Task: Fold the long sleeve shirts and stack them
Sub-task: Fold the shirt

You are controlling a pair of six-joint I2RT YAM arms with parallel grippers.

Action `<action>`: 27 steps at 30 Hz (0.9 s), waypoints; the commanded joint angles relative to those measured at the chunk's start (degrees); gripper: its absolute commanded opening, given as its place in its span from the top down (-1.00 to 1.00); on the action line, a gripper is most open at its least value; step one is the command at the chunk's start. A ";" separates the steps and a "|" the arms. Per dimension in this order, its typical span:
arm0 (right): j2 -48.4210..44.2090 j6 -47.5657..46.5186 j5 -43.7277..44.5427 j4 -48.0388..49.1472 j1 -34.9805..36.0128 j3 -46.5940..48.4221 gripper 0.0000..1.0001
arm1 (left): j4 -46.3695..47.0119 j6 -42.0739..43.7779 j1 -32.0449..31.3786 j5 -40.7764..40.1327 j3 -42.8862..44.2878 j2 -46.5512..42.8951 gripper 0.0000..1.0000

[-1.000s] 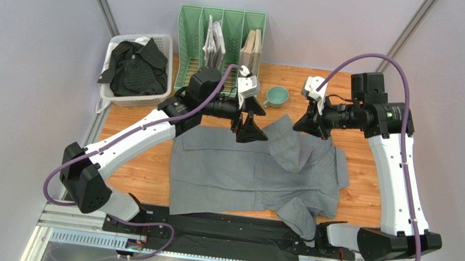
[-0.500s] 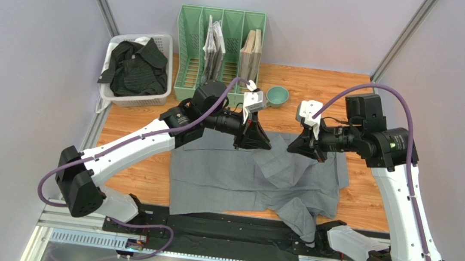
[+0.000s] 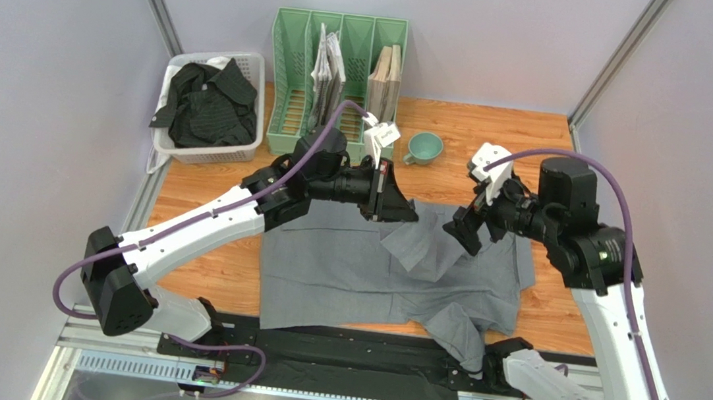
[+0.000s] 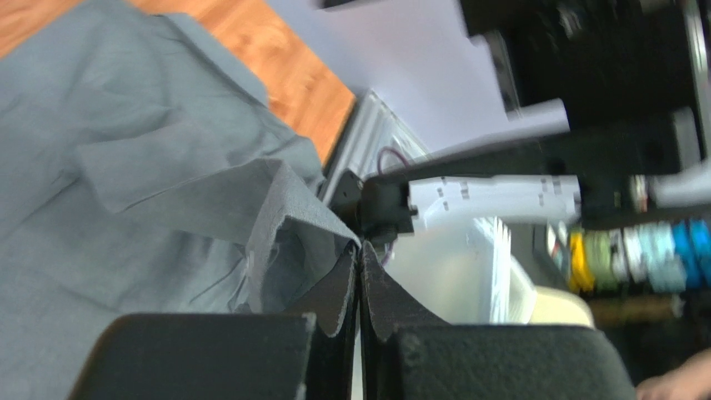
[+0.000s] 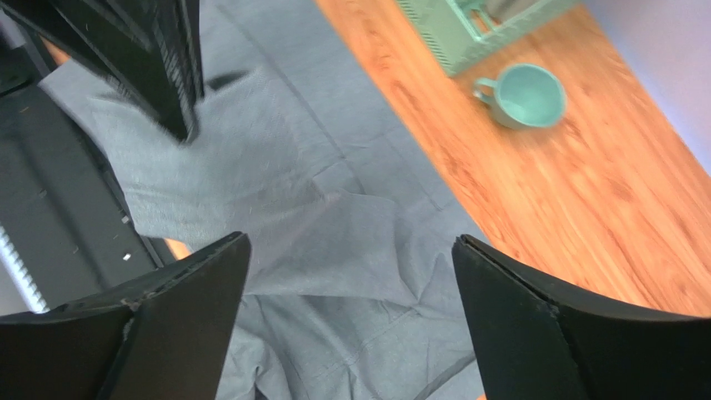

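A plain grey long sleeve shirt (image 3: 343, 268) lies spread across the wooden table, one sleeve trailing off the near edge. My left gripper (image 3: 407, 212) is shut on a raised fold of it near the top middle. The left wrist view shows the cloth edge (image 4: 284, 200) pinched at the fingertips of that gripper (image 4: 360, 243). My right gripper (image 3: 463, 236) hovers open just to the right, holding nothing. In its own view the wide-apart jaws of this gripper (image 5: 349, 242) frame the shirt (image 5: 334, 208) below. A black long sleeve shirt (image 3: 203, 104) sits crumpled in a white basket.
The white basket (image 3: 251, 56) stands at the back left. A green slotted file rack (image 3: 288, 84) with papers is at the back middle. A teal cup (image 3: 424, 147) sits beside it, close behind both grippers. Bare wood (image 3: 204, 264) shows left of the shirt.
The left gripper closed on the grey fold while the right gripper let go and opened. Both arms moved slightly toward the near edge at about the same height, and the raised cloth between them stayed up.
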 commanded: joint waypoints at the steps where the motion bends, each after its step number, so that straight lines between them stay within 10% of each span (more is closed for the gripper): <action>1: -6.60 9.05 9.20 7.99 -0.06 -5.09 -1.00 | -12.68 -15.64 0.61 -20.01 7.62 1.26 1.00; 7: -7.67 15.99 4.89 16.93 1.68 -12.30 -1.00 | -24.07 -28.84 1.13 -33.22 17.82 6.81 1.00; 18: -0.63 12.59 12.19 23.92 4.96 -12.14 -1.00 | -9.32 -23.17 3.94 -16.64 16.60 7.97 1.00; 23: -0.98 9.41 9.89 17.58 3.10 -9.14 -1.00 | -14.32 -26.10 5.88 -20.73 14.67 5.06 1.00; 27: -5.28 14.05 10.69 30.09 3.45 -15.55 -1.00 | -19.58 -32.95 5.88 -24.86 15.72 5.50 1.00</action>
